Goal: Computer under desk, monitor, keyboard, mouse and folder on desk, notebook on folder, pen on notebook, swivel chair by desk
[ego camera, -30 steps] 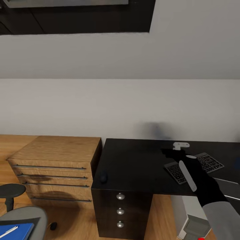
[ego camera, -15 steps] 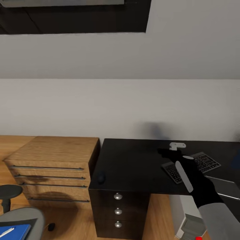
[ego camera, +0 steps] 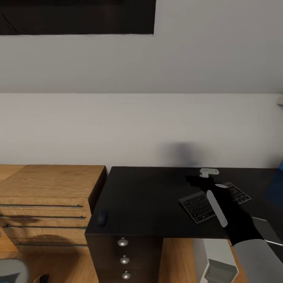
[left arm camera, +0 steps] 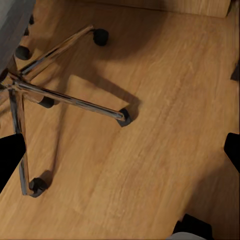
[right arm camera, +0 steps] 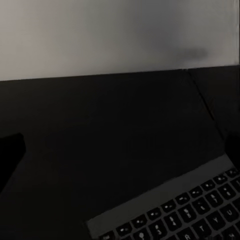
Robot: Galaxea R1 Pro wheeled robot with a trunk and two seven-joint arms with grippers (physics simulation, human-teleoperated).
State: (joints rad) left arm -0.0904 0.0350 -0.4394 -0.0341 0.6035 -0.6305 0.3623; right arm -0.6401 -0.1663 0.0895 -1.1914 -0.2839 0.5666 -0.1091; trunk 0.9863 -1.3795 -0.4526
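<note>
Rightward camera drift since earlier pushes the swivel chair (left arm camera: 30,90) almost out of the head view. Right gripper (ego camera: 200,181) hovers over the keyboard (ego camera: 210,202) on the desk (ego camera: 149,196); its state is unclear. Mouse (ego camera: 102,218) sits far left at the front edge. Left wrist: spread fingertips above open floor beside chrome castors. Right wrist: fingertips spread above the keyboard.

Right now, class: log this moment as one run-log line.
right gripper: above keyboard, state unclear | keyboard: on desk | mouse: desk's front left corner | left gripper: open, above floor by swivel chair base
</note>
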